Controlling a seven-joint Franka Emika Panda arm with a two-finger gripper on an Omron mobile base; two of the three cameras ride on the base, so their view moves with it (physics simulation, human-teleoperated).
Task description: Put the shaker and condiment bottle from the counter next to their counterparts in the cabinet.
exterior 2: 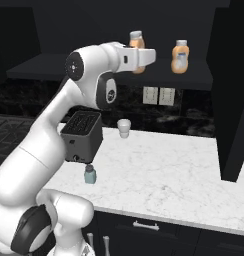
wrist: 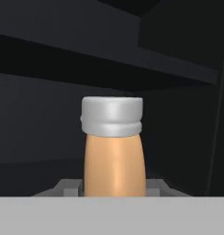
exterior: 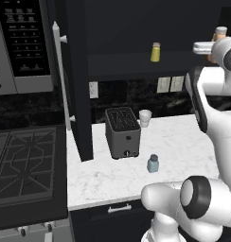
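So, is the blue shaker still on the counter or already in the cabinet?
On the counter: the blue shaker stands upright beside the toaster, while the gripper holds the orange bottle at the cabinet shelf.

A dark gas stovetop [exterior: 25, 163] is being shown at the near left, with a microwave [exterior: 22, 42] hanging above it. Pale wall outlets [exterior 2: 159, 95] are being seen on the black backsplash [exterior 2: 184, 117] at the far side.

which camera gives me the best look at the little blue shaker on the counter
The left base view shows the shaker best: it stands unobstructed on the counter, right of the toaster, dark cap visible. The right base view also shows it, but close beside the arm. The hand view looks at the condiment bottle instead.
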